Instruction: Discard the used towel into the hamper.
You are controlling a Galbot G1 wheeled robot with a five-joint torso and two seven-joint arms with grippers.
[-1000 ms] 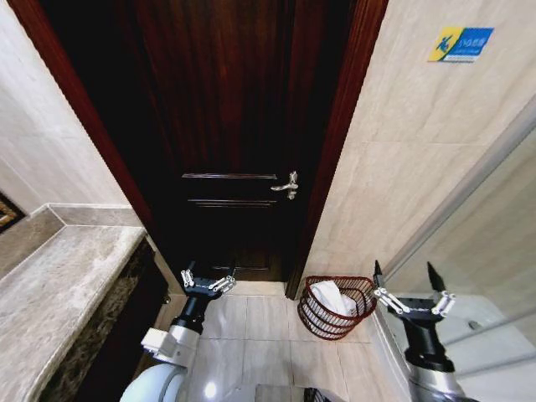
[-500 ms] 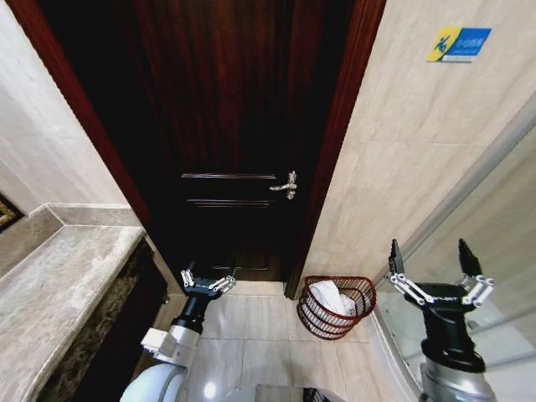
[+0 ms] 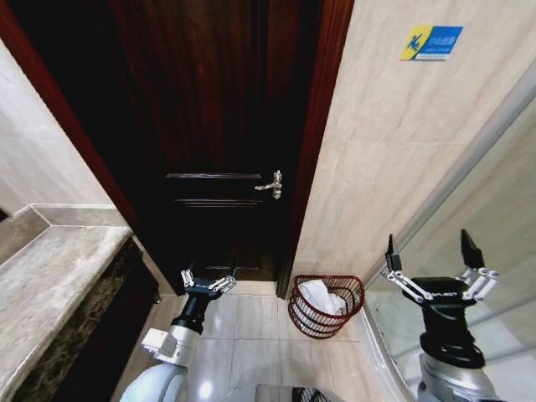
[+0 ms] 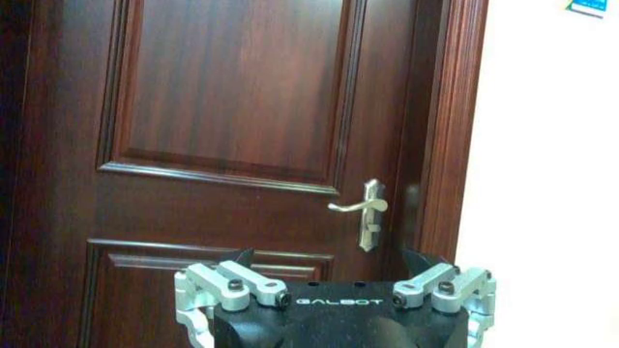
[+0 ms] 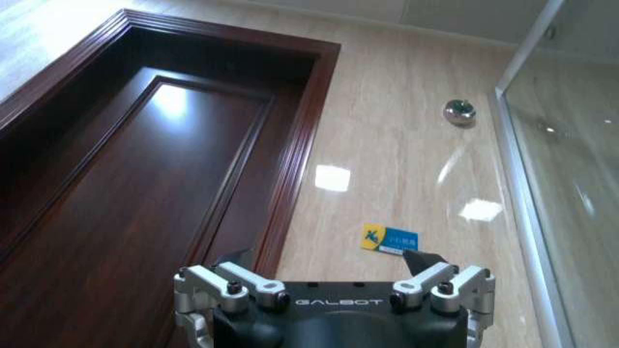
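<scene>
We see the hamper (image 3: 327, 305) standing on the tiled floor (image 3: 251, 335) at about five o'clock from the middle of the head view, just beside the dark wooden door's (image 3: 209, 126) frame and against the beige tiled wall (image 3: 377, 184). A white towel (image 3: 322, 296) lies inside it, bunched up and showing above the wire rim.

Our right gripper (image 3: 440, 266) is raised at four o'clock, well to the right of the hamper and clear of it, its jaws spread wide with nothing between them. Its wrist camera looks up the wall past a small blue and yellow sign (image 5: 390, 239).

Our left gripper (image 3: 207, 280) hangs low at seven o'clock, in front of the door, jaws also spread and empty. From its wrist we see the door handle (image 4: 364, 210) straight ahead. A marble surface (image 3: 50, 293) runs along at eight o'clock.
</scene>
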